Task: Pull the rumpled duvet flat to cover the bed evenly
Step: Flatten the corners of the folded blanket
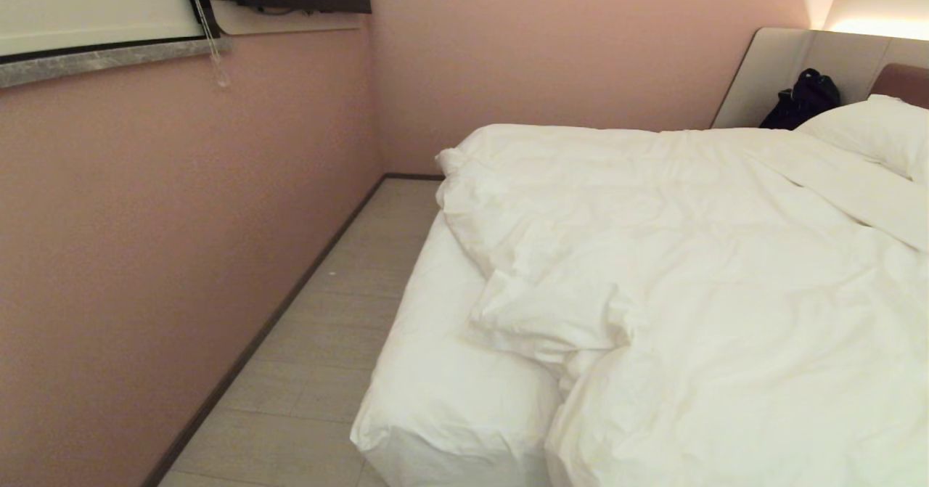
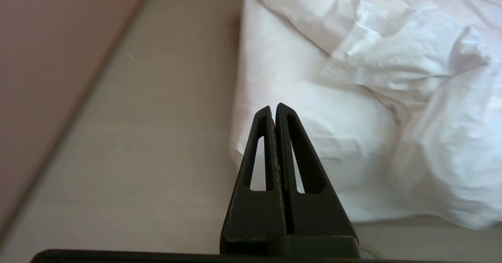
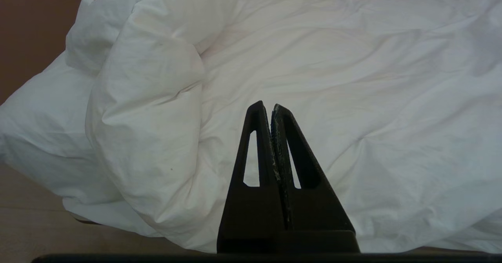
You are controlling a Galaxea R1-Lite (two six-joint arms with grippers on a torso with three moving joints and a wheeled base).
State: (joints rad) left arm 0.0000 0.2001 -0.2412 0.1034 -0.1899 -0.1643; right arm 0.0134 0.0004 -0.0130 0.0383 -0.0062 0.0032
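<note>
Here, a left end effector (image 2: 274, 108) with both fingers pressed together, pinching nothing. Just ahead of it, the bare corner of the bed (image 2: 313, 110), and past that, up and to one side, the bunched edge of the duvet (image 2: 392, 59). Off to its other side, pale floor (image 2: 157, 118) and a pink wall (image 2: 47, 59). Also a right end effector (image 3: 270, 108), pressed together too and empty, over the puffy duvet, with a fat fold beside it. Far off at the head of the bed, a pillow (image 1: 878, 128) and a black bag (image 1: 802, 99).
</note>
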